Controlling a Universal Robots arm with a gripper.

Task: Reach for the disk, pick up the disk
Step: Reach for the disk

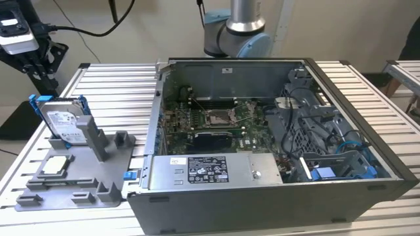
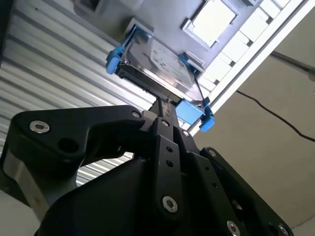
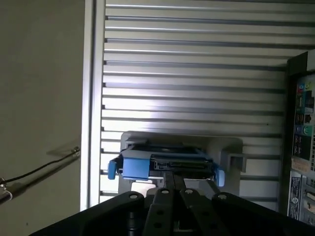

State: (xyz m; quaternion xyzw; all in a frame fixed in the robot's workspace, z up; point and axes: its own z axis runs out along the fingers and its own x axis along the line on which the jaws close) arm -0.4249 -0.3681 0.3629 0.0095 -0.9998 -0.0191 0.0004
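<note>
we see the black gripper point(image 2: 162, 104) near the silver-grey, blue-framed disk point(image 2: 156, 61)
its fingers are pressed together, holding nothing.

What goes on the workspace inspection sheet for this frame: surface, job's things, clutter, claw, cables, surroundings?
Surface: slatted metal table carrying a grey fixture.
Job's things: disk stands on edge in the fixture, in its blue frame.
Clutter: open computer case; pale chip lying in the fixture.
Claw: claw shut, empty, pointed at the disk.
Cables: blue cables inside the case; black cable behind the table.
Surroundings: pale wall; arm base behind the case.
</note>
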